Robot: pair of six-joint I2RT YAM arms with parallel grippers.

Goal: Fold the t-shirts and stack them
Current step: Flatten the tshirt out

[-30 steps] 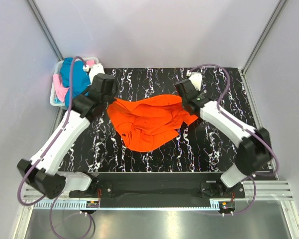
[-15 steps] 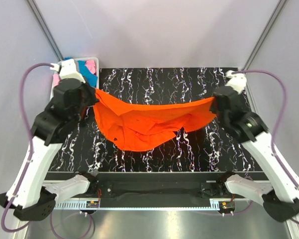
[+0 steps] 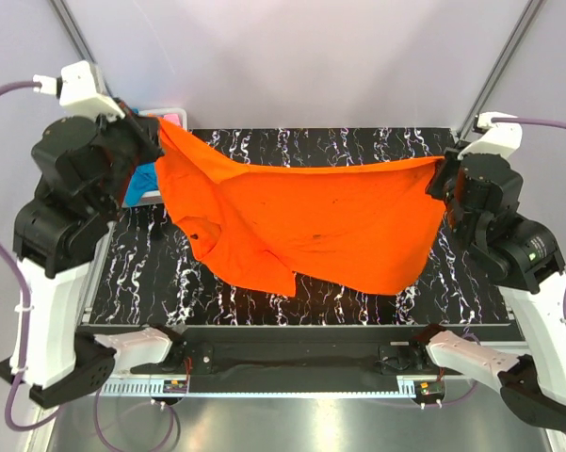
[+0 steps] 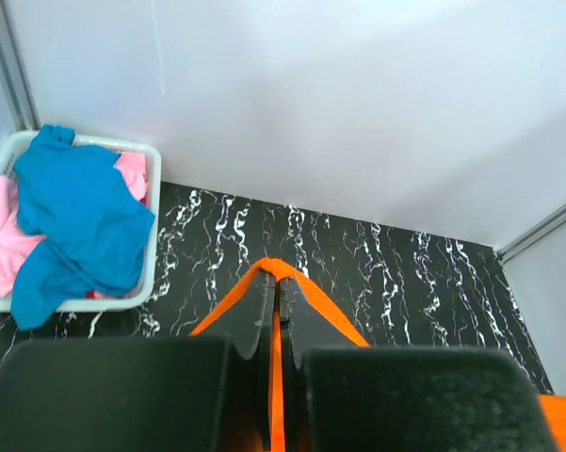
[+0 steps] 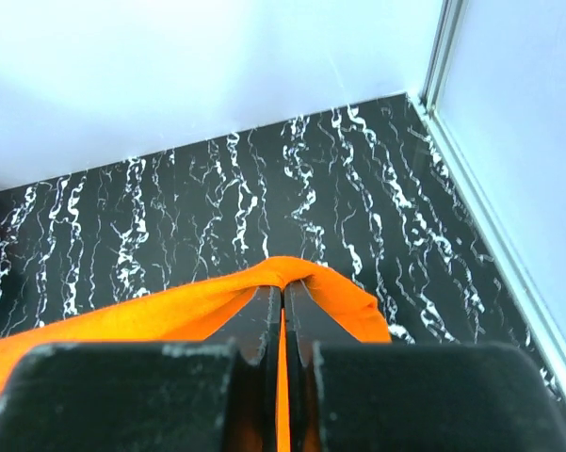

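Presently the orange t-shirt (image 3: pixel 311 221) hangs spread open above the black marbled table (image 3: pixel 311 146). It is stretched by its upper edge between the two grippers, and that edge sags slightly at mid-span. The lower hem hangs uneven; contact with the table cannot be determined.

The left gripper (image 3: pixel 149 130) has its jaws pressed together on the shirt's left corner, and the wrist view shows a fold of orange cloth pinched between them. The right gripper (image 3: pixel 444 179) is likewise clamped on the right corner.

Both arms stand tall and wide apart, wrists high at the table's left and right sides.

The teal-blue t-shirt (image 4: pixel 75 217) lies crumpled over the pink t-shirt (image 4: pixel 0 235) in the white basket (image 4: pixel 151 254) off the table's far-left corner.
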